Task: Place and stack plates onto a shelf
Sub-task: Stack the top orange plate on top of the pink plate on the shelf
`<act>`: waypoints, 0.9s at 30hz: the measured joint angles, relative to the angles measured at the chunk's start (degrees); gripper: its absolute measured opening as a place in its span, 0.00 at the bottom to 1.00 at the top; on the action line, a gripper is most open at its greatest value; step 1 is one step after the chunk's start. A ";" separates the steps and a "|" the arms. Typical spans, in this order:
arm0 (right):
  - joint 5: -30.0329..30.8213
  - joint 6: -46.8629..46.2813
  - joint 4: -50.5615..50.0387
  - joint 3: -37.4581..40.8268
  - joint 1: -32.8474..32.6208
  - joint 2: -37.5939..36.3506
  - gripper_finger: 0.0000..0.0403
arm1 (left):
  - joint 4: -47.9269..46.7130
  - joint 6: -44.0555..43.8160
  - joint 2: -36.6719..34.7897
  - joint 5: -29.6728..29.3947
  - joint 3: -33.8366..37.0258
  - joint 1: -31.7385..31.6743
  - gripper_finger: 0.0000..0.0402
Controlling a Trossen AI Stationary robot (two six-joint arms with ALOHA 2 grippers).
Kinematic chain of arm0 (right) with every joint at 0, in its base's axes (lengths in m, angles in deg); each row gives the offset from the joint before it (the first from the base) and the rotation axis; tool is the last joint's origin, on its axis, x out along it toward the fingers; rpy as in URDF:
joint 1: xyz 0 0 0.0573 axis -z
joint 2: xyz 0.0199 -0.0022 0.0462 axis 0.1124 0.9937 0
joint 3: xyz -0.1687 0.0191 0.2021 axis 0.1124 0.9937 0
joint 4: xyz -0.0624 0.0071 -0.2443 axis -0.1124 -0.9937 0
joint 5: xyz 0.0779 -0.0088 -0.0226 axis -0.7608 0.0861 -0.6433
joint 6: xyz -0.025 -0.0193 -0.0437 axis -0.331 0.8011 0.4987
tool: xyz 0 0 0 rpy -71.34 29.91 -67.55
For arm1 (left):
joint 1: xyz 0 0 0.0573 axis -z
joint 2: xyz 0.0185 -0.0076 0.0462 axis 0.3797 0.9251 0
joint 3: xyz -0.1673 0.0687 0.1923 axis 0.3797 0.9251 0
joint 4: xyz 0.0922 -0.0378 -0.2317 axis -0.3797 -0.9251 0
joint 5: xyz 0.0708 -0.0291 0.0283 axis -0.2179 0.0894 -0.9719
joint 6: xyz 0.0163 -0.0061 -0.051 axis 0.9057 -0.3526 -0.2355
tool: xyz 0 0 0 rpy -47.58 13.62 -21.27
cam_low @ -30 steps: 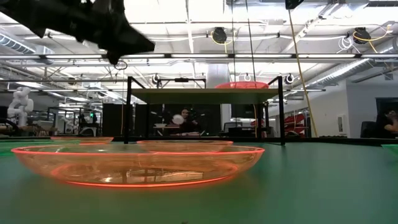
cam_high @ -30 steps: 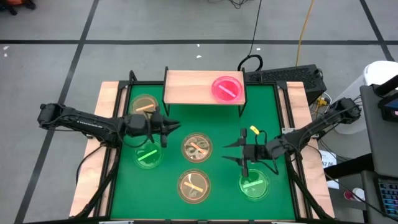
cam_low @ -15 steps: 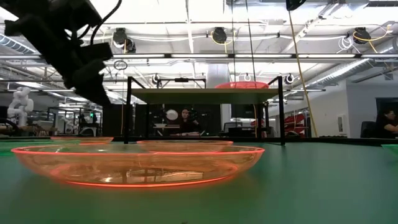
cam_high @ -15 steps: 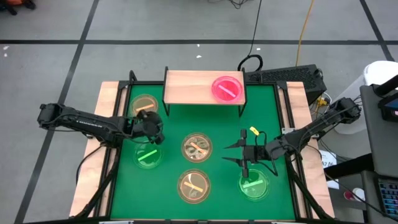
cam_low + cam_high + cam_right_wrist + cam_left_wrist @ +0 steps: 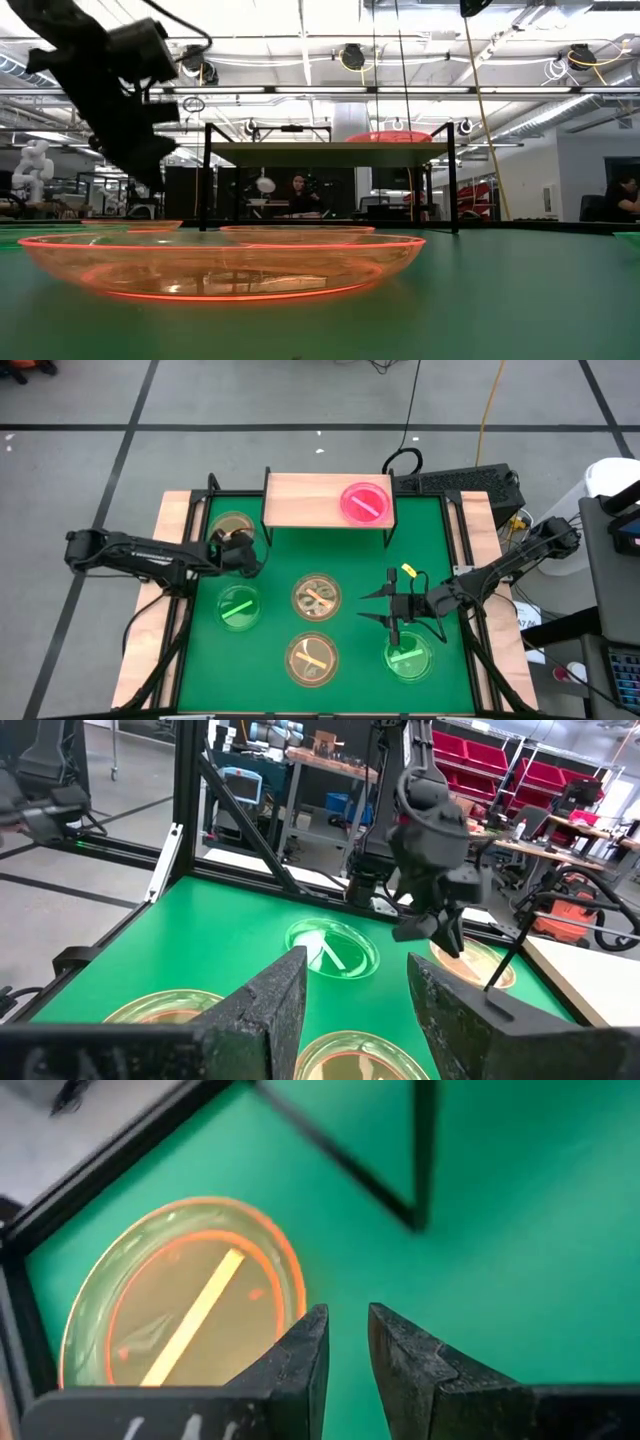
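Left gripper point(image 5: 251, 556) over amber plate point(image 5: 232, 528), near mat's far-left corner.
Jaws slightly parted, empty; right gripper point(image 5: 366, 606) partly open, empty.

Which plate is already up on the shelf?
The pink plate, at the right end of the shelf. It is the only one on the wood board; the amber and green plates all lie on the green mat.

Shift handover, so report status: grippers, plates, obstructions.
Left gripper open, empty, over amber plate. Right gripper open, idle above green plate. One pink plate on shelf. Nothing blocking.
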 joint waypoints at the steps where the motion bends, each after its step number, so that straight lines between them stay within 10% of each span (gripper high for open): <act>1: 0.00 -0.05 0.01 0.00 0.00 0.00 0.39 | -0.54 0.31 0.80 0.75 0.00 -0.83 0.20; 27: -0.02 -0.46 0.22 0.00 -0.01 0.02 0.39 | -4.22 3.13 13.34 3.55 0.02 -12.05 0.20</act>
